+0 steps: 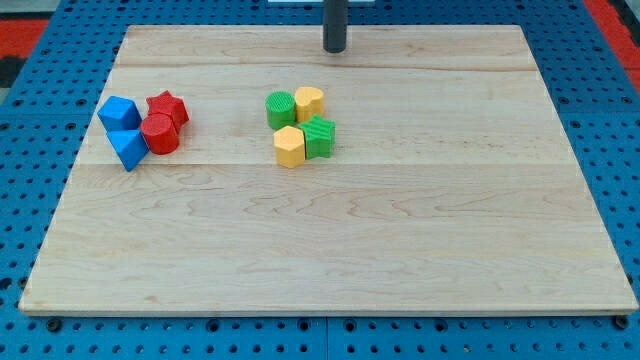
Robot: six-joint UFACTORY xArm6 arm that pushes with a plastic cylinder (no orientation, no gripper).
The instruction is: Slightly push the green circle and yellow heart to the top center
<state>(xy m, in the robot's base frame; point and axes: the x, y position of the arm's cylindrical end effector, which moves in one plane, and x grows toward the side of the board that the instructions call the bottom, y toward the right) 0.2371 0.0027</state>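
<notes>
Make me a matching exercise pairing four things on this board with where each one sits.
Things:
1. my tip
2. green circle
3. yellow heart
4. red cylinder

Places:
A. in the cluster at the view's left
B. top left of the middle cluster
C. near the view's top edge, above the middle cluster
D. top right of the middle cluster

Pairs: 1-C, 2-B, 3-D, 4-A

No readable text or labels, seemingly, anywhere

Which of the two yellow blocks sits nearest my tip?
The yellow heart, upper right of the cluster beside the green circle, is nearest my tip; the yellow hexagon lies lower.
</notes>
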